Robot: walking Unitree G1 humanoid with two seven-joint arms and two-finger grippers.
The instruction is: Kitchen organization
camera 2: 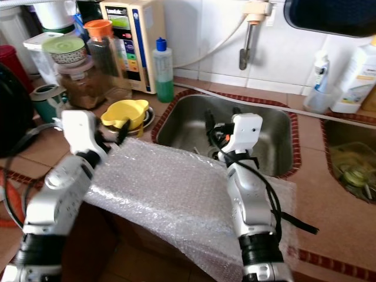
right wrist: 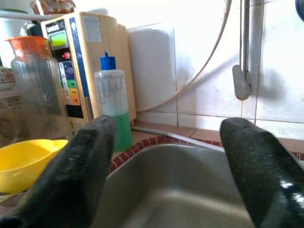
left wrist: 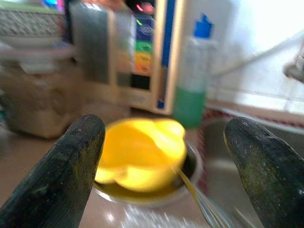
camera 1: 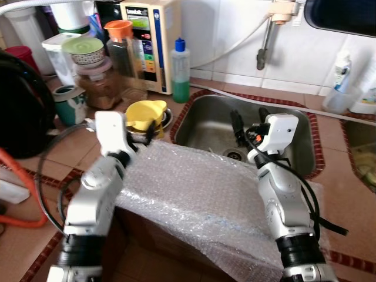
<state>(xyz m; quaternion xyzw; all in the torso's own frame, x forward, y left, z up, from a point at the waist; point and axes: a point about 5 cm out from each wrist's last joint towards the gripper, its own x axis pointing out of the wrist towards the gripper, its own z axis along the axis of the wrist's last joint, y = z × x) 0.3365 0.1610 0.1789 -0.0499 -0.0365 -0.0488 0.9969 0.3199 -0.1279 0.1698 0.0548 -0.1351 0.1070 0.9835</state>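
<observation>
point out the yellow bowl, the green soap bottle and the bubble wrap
yellow bowl (camera 1: 145,113), left eye view, on its rim
green soap bottle (camera 1: 180,79), left eye view, on its body
bubble wrap (camera 1: 200,197), left eye view, on the sheet's middle

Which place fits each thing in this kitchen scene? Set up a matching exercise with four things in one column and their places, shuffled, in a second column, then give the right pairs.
Things
1. yellow bowl
2. bubble wrap
3. green-liquid bottle
4. right gripper

Places
A. over the sink basin
B. against the tiled wall, beside the sink's back corner
C. just ahead of the left gripper
D. spread across the counter's front edge

Pairs: 1-C, 2-D, 3-B, 4-A
</observation>
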